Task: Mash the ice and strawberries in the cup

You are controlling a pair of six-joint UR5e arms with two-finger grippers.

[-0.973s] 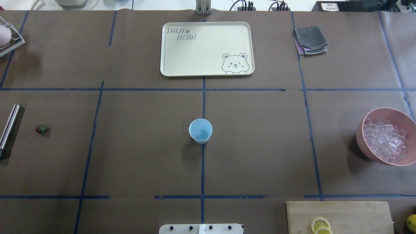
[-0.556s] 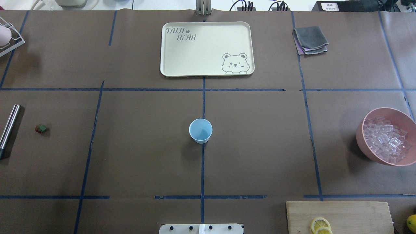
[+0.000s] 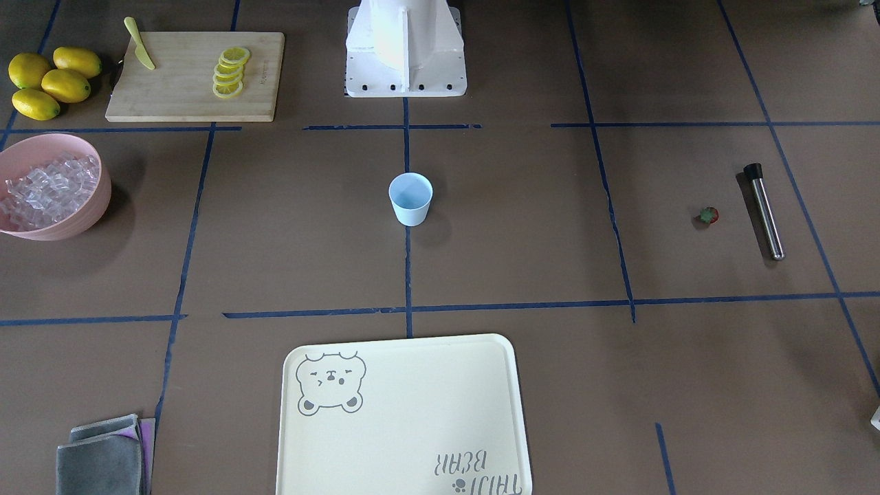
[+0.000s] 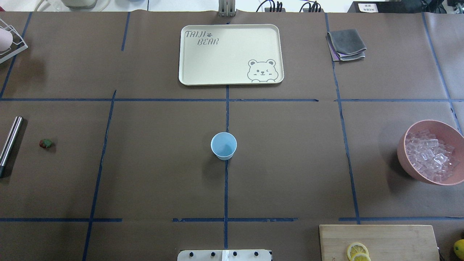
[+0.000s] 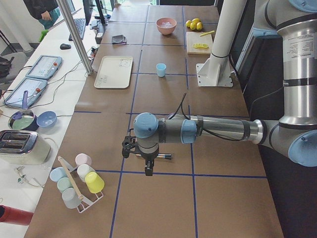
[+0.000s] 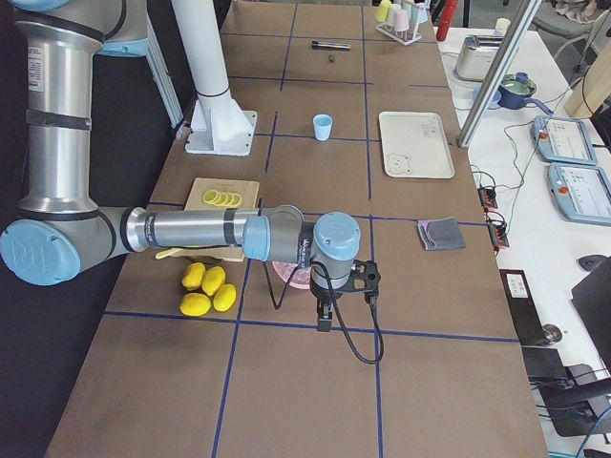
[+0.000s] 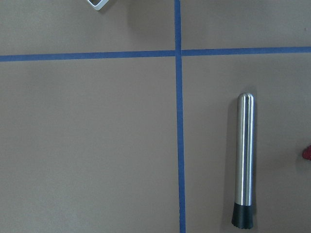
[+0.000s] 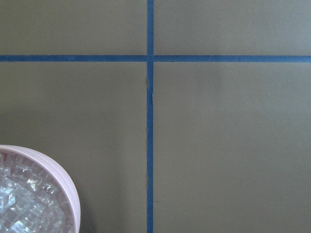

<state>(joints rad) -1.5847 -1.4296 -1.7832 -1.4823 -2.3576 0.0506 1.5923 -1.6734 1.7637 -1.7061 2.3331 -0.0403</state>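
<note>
The pale-blue cup stands upright at the table's centre and looks empty. One strawberry lies far to the left beside a steel muddler. The ice fills a pink bowl at the far right. In the exterior left view my left gripper hangs over the muddler's end of the table. My right gripper hovers near the pink bowl in the exterior right view. I cannot tell whether either is open or shut. The left wrist view shows the muddler, and the right wrist view the bowl's rim.
A cream bear tray lies at the back centre, folded grey cloths at the back right. A wooden board with lemon slices sits front right, whole lemons beside it. A cup rack stands at the left end.
</note>
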